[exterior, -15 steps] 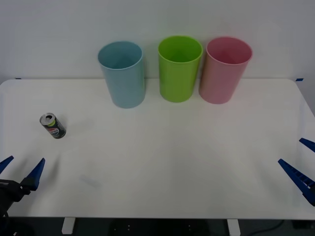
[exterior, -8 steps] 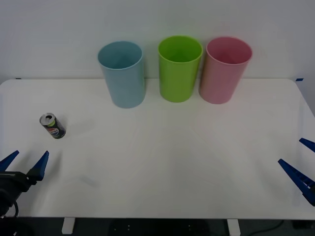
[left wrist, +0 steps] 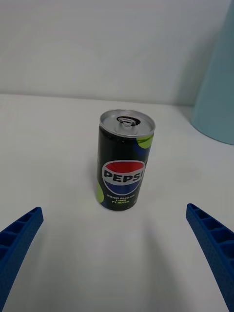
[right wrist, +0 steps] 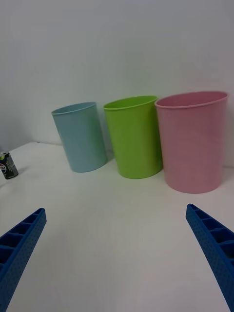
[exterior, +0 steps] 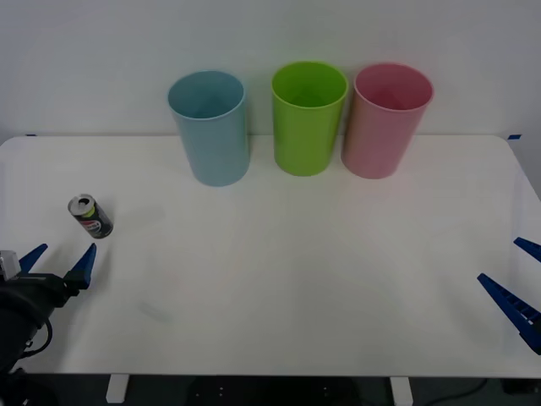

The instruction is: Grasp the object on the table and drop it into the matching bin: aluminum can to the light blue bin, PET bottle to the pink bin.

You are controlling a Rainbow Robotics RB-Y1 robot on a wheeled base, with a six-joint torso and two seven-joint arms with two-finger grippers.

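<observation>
The left gripper (exterior: pixel 59 259) has advanced across the table (exterior: pixel 296 279) toward the can (exterior: pixel 90 216) over the last second, moving up from the near left corner. It now sits just short of the can, which places the task in the approach phase: no grasp has begun.

The can stands upright on the left part of the table, well apart from the bins. In the left wrist view the can (left wrist: pixel 126 159) is centred between the two blue fingers (left wrist: pixel 19 236), so alignment looks good (a straight advance should bring it between them).

Left gripper state: fingers spread wide, holding nothing, touching nothing. The gap is far wider than the can.

The right gripper (exterior: pixel 517 279) waits at the near right edge of the table, also spread wide and empty.

Destination for this item is the blue bin (exterior: pixel 209 127), the leftmost of three at the far edge. The green bin (exterior: pixel 308 117) and pink bin (exterior: pixel 387 119) stand beside it.
</observation>
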